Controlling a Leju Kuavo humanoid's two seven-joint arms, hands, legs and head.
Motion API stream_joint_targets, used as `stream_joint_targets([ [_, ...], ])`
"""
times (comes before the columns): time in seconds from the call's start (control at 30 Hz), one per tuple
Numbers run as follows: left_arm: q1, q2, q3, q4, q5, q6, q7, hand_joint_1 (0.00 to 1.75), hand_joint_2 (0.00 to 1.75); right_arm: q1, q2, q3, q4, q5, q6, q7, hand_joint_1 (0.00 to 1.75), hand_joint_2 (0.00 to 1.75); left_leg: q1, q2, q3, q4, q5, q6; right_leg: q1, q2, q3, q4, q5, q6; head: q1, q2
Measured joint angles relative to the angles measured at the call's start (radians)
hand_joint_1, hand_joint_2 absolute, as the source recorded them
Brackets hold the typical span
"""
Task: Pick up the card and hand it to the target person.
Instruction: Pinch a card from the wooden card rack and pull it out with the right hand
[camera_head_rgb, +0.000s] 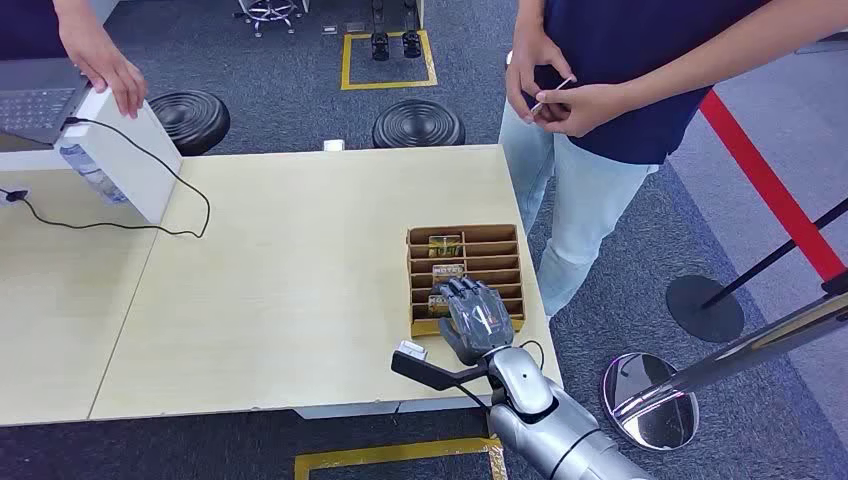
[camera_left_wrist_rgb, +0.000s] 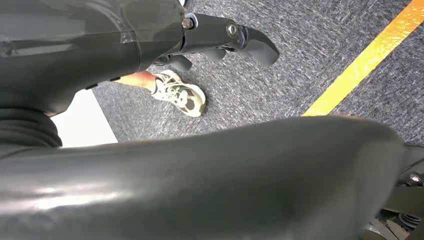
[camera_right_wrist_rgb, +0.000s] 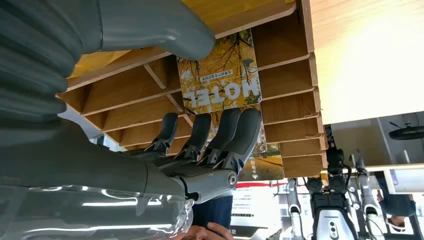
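A brown cardboard card rack (camera_head_rgb: 413, 292) with several slots stands near the table's right edge. Yellow cards printed "HOTEL" (camera_head_rgb: 447, 271) stand in its slots, another card (camera_head_rgb: 445, 245) in a slot farther back. My right hand (camera_head_rgb: 475, 315) hovers over the rack's near end. In the right wrist view the hotel card (camera_right_wrist_rgb: 220, 75) lies between the thick thumb (camera_right_wrist_rgb: 150, 30) and the dark fingers (camera_right_wrist_rgb: 220, 135), with a wide gap; the hand grips nothing. A person in a dark shirt (camera_head_rgb: 620, 50) stands beyond the table's right corner. My left hand (camera_left_wrist_rgb: 225, 37) hangs over the carpet, holding nothing.
That person pinches a thin white strip (camera_head_rgb: 553, 92) in both hands. At the far left another person's hand (camera_head_rgb: 105, 65) rests on a white box (camera_head_rgb: 130, 150) beside a laptop (camera_head_rgb: 35, 105) and a black cable (camera_head_rgb: 150, 200). Stools (camera_head_rgb: 418, 125) and stanchions (camera_head_rgb: 650, 400) surround the table.
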Motion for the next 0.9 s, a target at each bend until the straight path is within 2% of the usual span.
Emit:
stream_joint_targets([
  [0.17,0.0,0.0,0.0,0.0,0.0,0.0,0.0,0.0,0.0,-0.004,0.002,0.0,0.005,0.0,-0.001,0.0,0.96,1.75,0.0,0.0,0.0,0.0,0.0,0.0,0.0,0.0,0.0,0.0,0.0,0.0,0.0,0.0],
  [0.37,0.0,0.0,0.0,0.0,0.0,0.0,0.0,0.0,0.0,-0.012,0.004,0.0,0.016,0.001,-0.005,0.0,1.37,1.75,0.0,0.0,0.0,0.0,0.0,0.0,0.0,0.0,0.0,0.0,0.0,0.0,0.0,0.0],
  [0.73,0.0,0.0,0.0,0.0,0.0,0.0,0.0,0.0,0.0,-0.016,0.007,0.0,0.03,0.001,-0.008,0.0,1.53,1.75,0.0,0.0,0.0,0.0,0.0,0.0,0.0,0.0,0.0,0.0,0.0,0.0,0.0,0.0],
  [0.87,0.0,0.0,0.0,0.0,-0.002,0.001,-0.008,0.0,1.75,-0.016,0.007,0.0,0.034,0.001,-0.013,-0.002,1.61,1.75,0.0,0.0,0.001,0.0,0.0,0.0,0.0,0.0,0.0,0.0,0.0,0.0,0.0,0.0],
  [0.9,0.0,0.0,0.0,0.0,-0.005,0.005,-0.011,0.0,1.75,-0.016,0.007,0.0,0.035,0.001,-0.015,-0.002,1.61,1.75,0.0,0.0,0.001,0.0,0.0,0.0,0.0,0.0,0.0,0.0,0.0,0.0,0.0,0.0],
])
